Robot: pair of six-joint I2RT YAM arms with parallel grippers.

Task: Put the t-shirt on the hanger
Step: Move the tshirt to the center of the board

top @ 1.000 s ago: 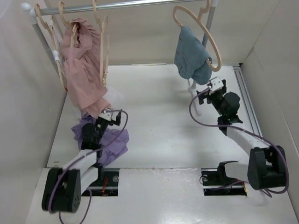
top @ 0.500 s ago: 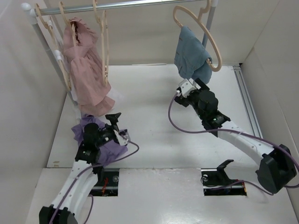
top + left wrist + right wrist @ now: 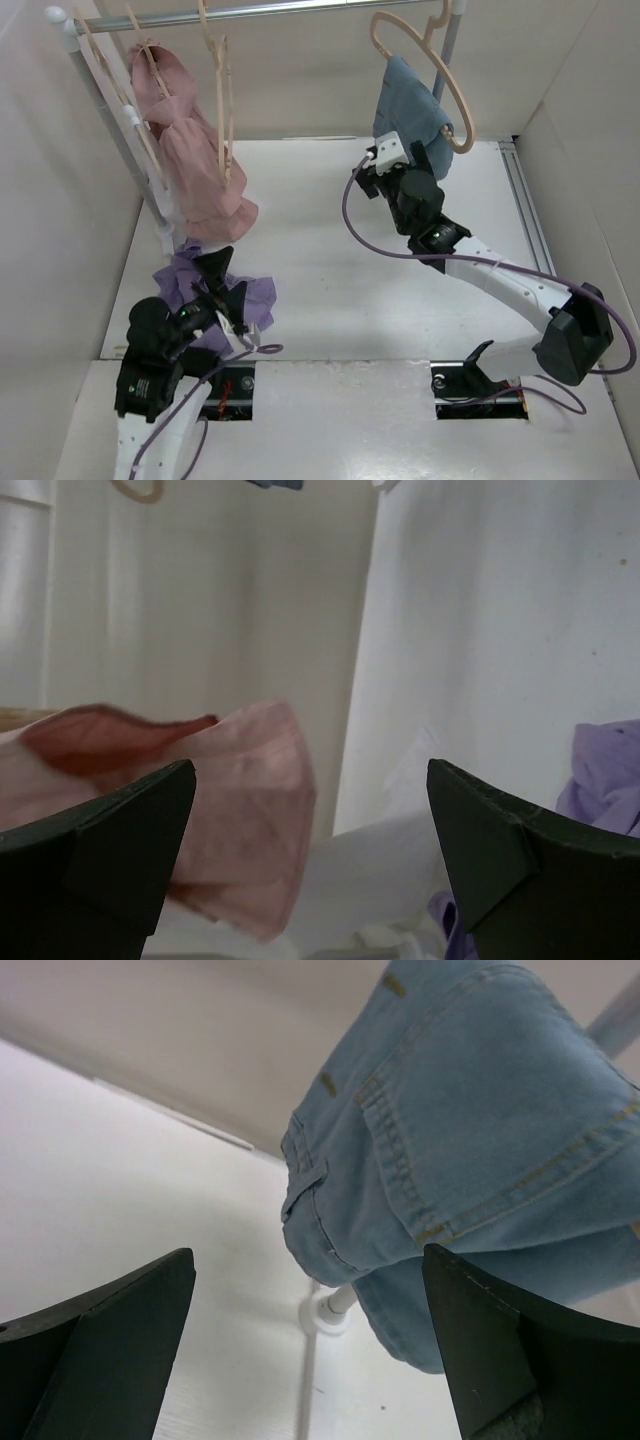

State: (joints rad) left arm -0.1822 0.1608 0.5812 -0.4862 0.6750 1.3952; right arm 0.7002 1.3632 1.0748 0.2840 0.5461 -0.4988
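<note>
The lavender t-shirt (image 3: 248, 298) lies crumpled on the table at the near left; its edge shows in the left wrist view (image 3: 603, 776). My left gripper (image 3: 222, 275) is open and empty well above it, pointing at the pink garment (image 3: 195, 170). Its jaws (image 3: 310, 770) stand wide apart. A thin beige hanger (image 3: 224, 100) hangs on the rail in front of the pink garment and looks bare. My right gripper (image 3: 400, 168) is open and empty beside the blue garment (image 3: 405, 100). Its jaws (image 3: 308, 1255) stand wide apart before the denim (image 3: 470, 1110).
The metal rail (image 3: 260, 12) spans the back, with a slanted post (image 3: 115, 120) at the left and a post foot (image 3: 330, 1312) at the right. Another beige hanger (image 3: 455, 95) carries the blue garment. White walls close in left, right and back.
My left gripper has lifted off the t-shirt and turned up toward the pink garment. My right gripper has moved left and back, up to the blue garment. The pink garment has swung.
</note>
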